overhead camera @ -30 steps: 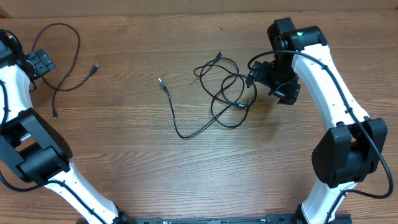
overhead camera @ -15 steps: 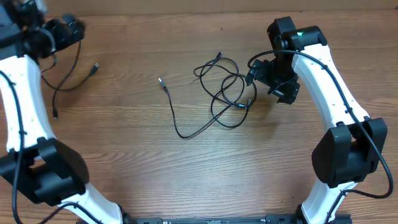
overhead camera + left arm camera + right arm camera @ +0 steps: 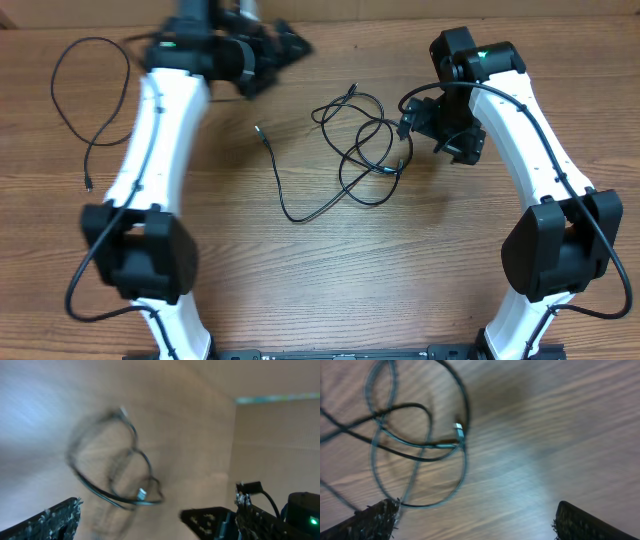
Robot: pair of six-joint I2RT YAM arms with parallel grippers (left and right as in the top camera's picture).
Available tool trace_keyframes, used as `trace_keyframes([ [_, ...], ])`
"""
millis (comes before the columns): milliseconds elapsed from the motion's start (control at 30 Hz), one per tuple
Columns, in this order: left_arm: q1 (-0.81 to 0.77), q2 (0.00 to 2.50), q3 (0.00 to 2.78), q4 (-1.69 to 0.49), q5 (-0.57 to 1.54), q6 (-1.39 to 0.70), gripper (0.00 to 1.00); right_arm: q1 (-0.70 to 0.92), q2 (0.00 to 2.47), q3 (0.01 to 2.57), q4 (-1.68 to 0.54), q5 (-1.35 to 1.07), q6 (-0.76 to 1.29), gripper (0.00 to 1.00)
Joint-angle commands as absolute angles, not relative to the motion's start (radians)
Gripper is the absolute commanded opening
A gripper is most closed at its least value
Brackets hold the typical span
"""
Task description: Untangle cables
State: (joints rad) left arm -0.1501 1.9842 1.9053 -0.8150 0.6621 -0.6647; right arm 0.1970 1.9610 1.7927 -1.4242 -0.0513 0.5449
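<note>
The step in hand looked to be lifting one strand clear of the knot. It would go best if the right pincer (image 3: 420, 125) closed on a single cord near the small silver plug end (image 3: 459, 430) lying just ahead of its tips, not on a crossing where two strands overlapped. That pincer stood wide and held nothing, hovering at the near edge of the tangle of thin black cables (image 3: 365, 150) on the brown wooden bench (image 3: 300, 290). Beyond the tangle, the blurred left pincer (image 3: 290, 47) was also spread wide and empty. Farthest off, well behind it, a separate thin black cord (image 3: 88, 170) lay loose.
</note>
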Motion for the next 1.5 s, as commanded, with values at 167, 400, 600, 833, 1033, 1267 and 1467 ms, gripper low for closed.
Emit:
trace_keyframes([
  [167, -0.335, 2.072, 1.898, -0.859, 0.528, -1.195, 0.99, 0.201, 1.954, 1.79, -1.487, 0.105, 0.514, 1.0],
  [400, -0.341, 2.088, 1.898, -0.96, 0.382, -1.423, 1.0, 0.201, 1.954, 1.79, -1.473, 0.115, 0.515, 1.0],
  [600, -0.406, 2.125, 1.898, -0.933, 0.225, -1.426, 0.7, 0.201, 1.954, 1.79, -1.461, 0.115, 0.515, 1.0],
  [833, -0.442, 2.14, 1.898, -0.9, 0.159, -1.364, 0.04, 0.201, 1.954, 1.79, -1.444, 0.112, 0.519, 1.0],
  [1033, -0.375, 2.101, 1.977, -0.725, 0.227, -0.86, 0.04, 0.201, 1.954, 1.79, -1.354, 0.112, 0.519, 1.0],
  [1267, -0.165, 1.983, 2.511, -0.803, 0.285, -0.438, 0.04, 0.201, 1.954, 1.79, -1.275, 0.112, 0.519, 1.0],
  [1467, -0.097, 1.931, 2.661, -0.799, 0.458, -0.437, 0.04, 0.201, 1.954, 1.79, -1.275, 0.112, 0.519, 1.0],
])
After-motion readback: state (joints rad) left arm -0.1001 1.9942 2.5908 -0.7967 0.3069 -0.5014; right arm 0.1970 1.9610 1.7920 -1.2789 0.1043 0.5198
